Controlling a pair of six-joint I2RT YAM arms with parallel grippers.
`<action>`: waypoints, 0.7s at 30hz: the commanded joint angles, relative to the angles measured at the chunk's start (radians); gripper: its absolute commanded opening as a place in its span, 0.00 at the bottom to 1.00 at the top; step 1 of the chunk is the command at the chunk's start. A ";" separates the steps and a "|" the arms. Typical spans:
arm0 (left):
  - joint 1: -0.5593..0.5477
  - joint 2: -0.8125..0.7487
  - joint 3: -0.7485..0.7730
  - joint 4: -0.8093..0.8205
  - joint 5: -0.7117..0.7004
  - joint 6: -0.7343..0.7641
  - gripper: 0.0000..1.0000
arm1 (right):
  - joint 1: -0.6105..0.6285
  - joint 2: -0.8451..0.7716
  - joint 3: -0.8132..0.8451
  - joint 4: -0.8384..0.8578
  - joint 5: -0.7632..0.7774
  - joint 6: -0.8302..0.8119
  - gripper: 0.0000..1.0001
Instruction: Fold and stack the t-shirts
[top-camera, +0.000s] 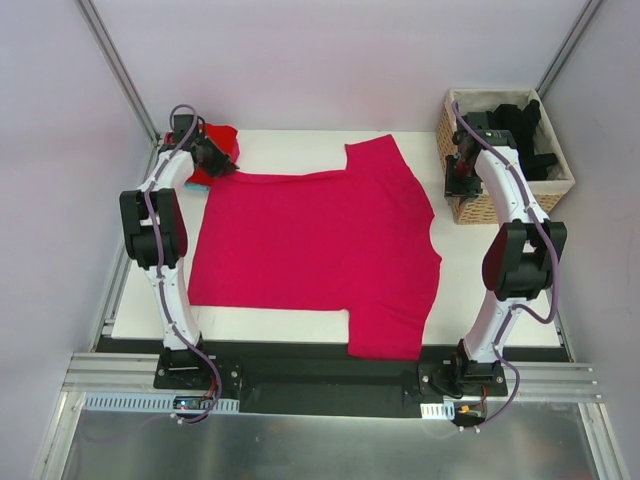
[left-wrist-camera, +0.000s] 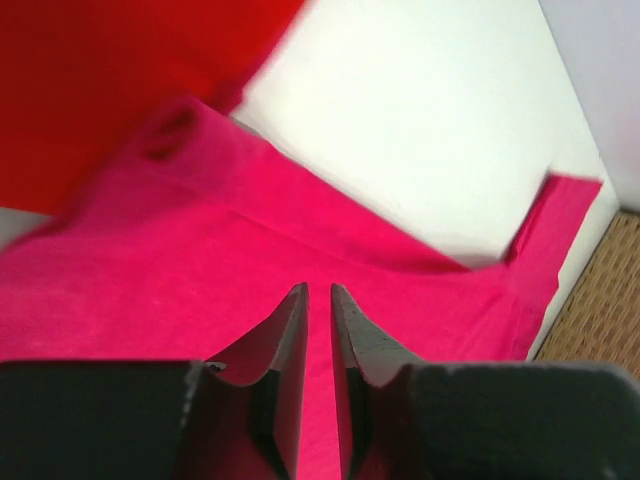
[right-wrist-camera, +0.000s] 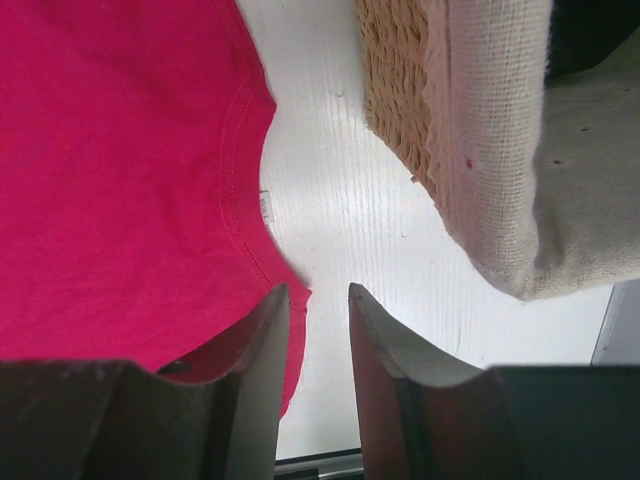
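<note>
A magenta-pink t-shirt (top-camera: 310, 250) lies spread flat across the white table (top-camera: 470, 290). A brighter red t-shirt (top-camera: 217, 138) sits folded at the back left corner. Black t-shirts (top-camera: 520, 128) fill the basket. My left gripper (top-camera: 214, 158) hovers at the pink shirt's back left corner; in the left wrist view the left gripper (left-wrist-camera: 318, 288) has a narrow slit between its fingers, with nothing in it, over the pink cloth (left-wrist-camera: 200, 260), and the red shirt (left-wrist-camera: 100, 80) lies beyond. My right gripper (right-wrist-camera: 318, 288) stands open over bare table beside the pink shirt's collar (right-wrist-camera: 240, 150) and its white label (right-wrist-camera: 265, 206).
A woven wicker basket (top-camera: 470, 205) with a cream cloth liner (right-wrist-camera: 510, 150) stands at the back right, close to the right gripper (top-camera: 460, 178). Grey walls enclose the table on three sides. The black rail with both arm bases runs along the near edge (top-camera: 320, 375).
</note>
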 joint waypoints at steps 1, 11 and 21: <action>-0.035 -0.053 -0.012 -0.055 0.071 0.089 0.13 | -0.005 -0.007 0.015 -0.001 -0.016 0.028 0.33; -0.055 0.048 0.018 -0.105 -0.043 0.120 0.37 | -0.005 -0.028 -0.013 0.011 -0.020 0.032 0.33; -0.055 0.108 0.063 -0.110 -0.153 0.095 0.37 | -0.005 -0.036 -0.014 0.002 0.006 0.002 0.33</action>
